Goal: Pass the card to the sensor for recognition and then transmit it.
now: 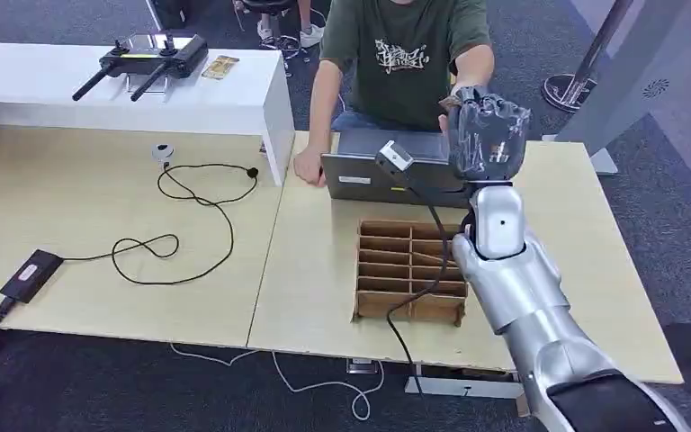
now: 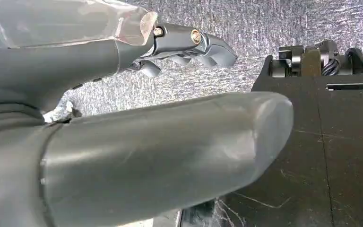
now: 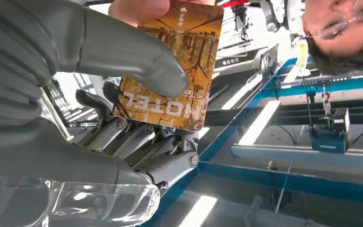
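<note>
A brown and orange card (image 3: 189, 71) printed HOTEL is pinched between the thumb (image 3: 137, 61) and the fingers of my right hand (image 1: 490, 133). That hand is raised above the far edge of the table, in front of a seated person. A person's fingertips (image 3: 139, 7) hold the card's other end. The small grey sensor (image 1: 396, 155) on a black cable stands by the laptop (image 1: 369, 175), to the left of and below my right hand. My left hand (image 2: 137, 142) hangs over grey carpet, its thumb and fingers apart with nothing between them.
A cardboard box (image 1: 411, 270) with several dividers sits on the wooden table under my right forearm. The person's other hand (image 1: 308, 167) rests by the laptop. A white bench holds a black controller (image 1: 144, 58) and another card (image 1: 220, 67). Cables and a black adapter (image 1: 29, 274) lie left.
</note>
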`<action>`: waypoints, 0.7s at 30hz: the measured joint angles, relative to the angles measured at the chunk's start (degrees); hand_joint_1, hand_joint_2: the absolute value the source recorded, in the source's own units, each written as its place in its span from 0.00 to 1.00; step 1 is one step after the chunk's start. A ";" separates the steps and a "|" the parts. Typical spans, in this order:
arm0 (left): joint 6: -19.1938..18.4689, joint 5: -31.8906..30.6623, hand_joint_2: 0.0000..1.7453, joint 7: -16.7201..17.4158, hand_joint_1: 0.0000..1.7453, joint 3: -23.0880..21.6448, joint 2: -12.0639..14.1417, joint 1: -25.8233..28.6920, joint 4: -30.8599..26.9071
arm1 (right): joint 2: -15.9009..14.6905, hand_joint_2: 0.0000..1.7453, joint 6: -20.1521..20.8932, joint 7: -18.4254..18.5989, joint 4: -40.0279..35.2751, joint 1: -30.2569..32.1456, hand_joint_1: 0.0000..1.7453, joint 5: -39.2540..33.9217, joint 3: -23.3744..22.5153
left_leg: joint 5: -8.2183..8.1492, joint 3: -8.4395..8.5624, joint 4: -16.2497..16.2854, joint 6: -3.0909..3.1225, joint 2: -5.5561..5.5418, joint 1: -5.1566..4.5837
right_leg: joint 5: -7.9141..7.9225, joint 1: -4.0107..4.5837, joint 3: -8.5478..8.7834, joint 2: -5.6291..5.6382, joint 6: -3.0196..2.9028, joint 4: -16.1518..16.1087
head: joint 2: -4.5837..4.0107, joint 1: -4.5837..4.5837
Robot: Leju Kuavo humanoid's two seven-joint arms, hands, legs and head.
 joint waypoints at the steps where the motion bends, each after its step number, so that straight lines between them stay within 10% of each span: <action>1: -0.02 0.00 0.00 0.00 0.00 0.00 0.00 -0.03 0.00 | 0.11 1.00 0.00 0.00 0.39 -0.12 1.00 0.00 0.00 | 0.00 0.00 0.00 0.00 0.00 0.00 | 0.00 0.00 0.00 0.00 0.00 0.00 | 0.00 0.00; 21: 0.20 -0.17 0.00 0.00 0.00 -0.11 0.04 -0.15 0.00 | 0.77 1.00 -0.02 -2.36 2.45 -0.63 1.00 0.00 -0.94 | 0.00 0.00 0.00 0.00 0.00 0.00 | 0.00 0.00 -0.01 0.00 0.00 0.00 | 0.00 0.00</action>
